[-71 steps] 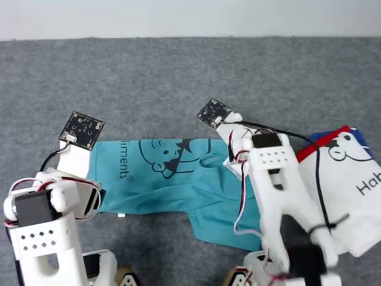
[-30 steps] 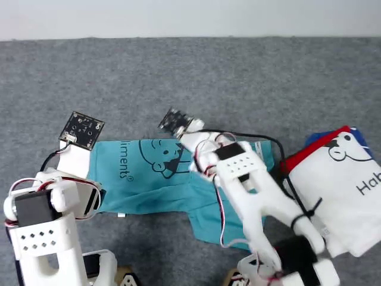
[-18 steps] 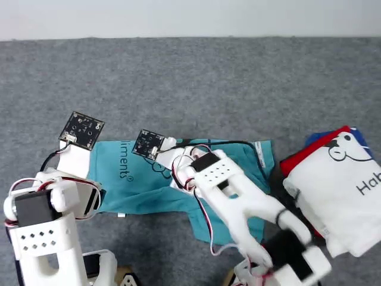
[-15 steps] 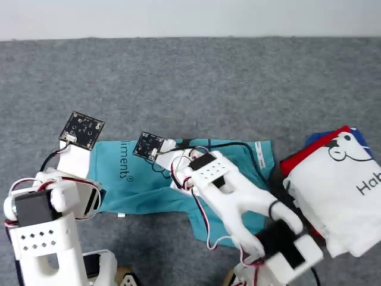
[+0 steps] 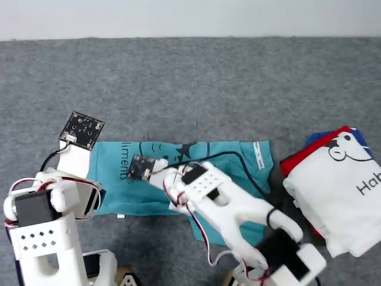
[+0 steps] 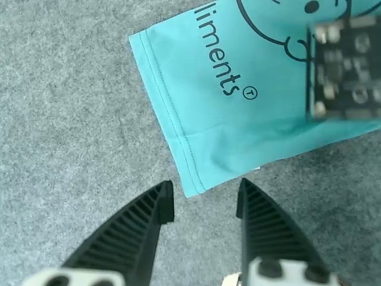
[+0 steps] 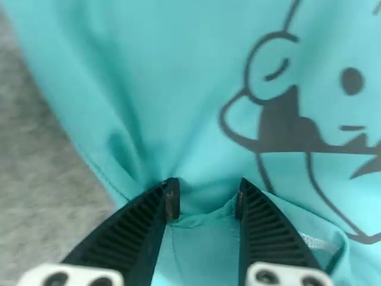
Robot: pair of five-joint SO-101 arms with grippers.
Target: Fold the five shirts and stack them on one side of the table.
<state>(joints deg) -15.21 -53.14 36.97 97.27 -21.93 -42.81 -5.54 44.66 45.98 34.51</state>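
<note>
A teal shirt (image 5: 128, 193) with a bear print lies spread across the grey table, its right part bunched toward the front edge. My right arm (image 5: 205, 187) reaches leftward over it. The right gripper (image 7: 203, 199) is open, its tips pressed onto the teal shirt (image 7: 178, 89) with a small ridge of cloth between them. My left gripper (image 6: 205, 195) is open well above the table, straddling the corner of the teal shirt (image 6: 238, 113) at its left hem. A pile of folded shirts (image 5: 336, 196), white on top of red and blue, sits at the right.
The table is covered in grey carpet (image 5: 190, 83), bare along the whole far half. A black cable (image 5: 250, 173) from the right arm trails over the shirt. The left arm's base (image 5: 41, 232) stands at the front left.
My right arm has swung left across the shirt, from near the folded pile to the bear print. The shirt's right part with the neck label is now uncovered. The left arm kept still.
</note>
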